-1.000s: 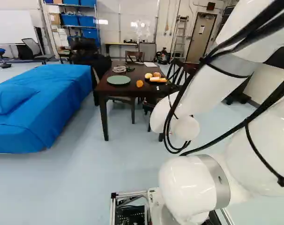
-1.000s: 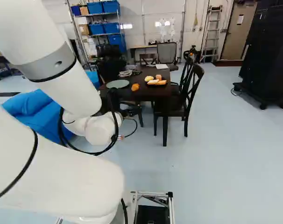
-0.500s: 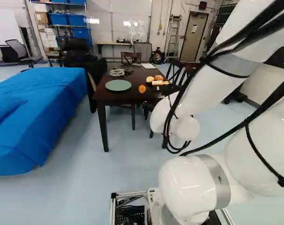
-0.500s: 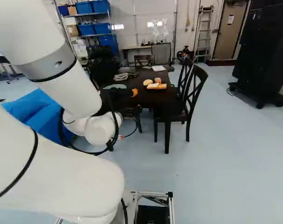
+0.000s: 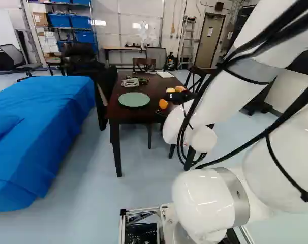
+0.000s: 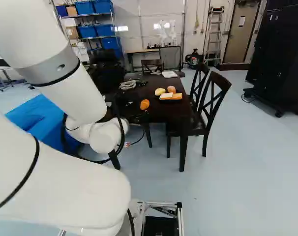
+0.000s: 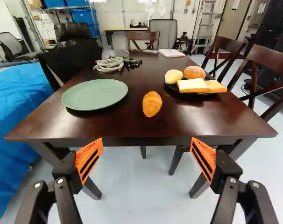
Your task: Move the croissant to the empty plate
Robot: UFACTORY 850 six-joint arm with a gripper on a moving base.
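My tool (image 5: 178, 96) stands open, its 2 orange pads (image 7: 89, 158) well apart. Ahead of it, the croissant (image 7: 152, 104) lies on the dark table (image 7: 179, 119), between the green plate (image 7: 95, 94) and the black plate (image 7: 172, 87) of bread (image 7: 193, 85). A coiled cable (image 7: 109, 64) sits beyond the green plate.

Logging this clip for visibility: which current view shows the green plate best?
The wrist view: the green plate shows whole, large and unobstructed. The left base view shows it whole too, but smaller; in the right base view the arm hides most or all of it.
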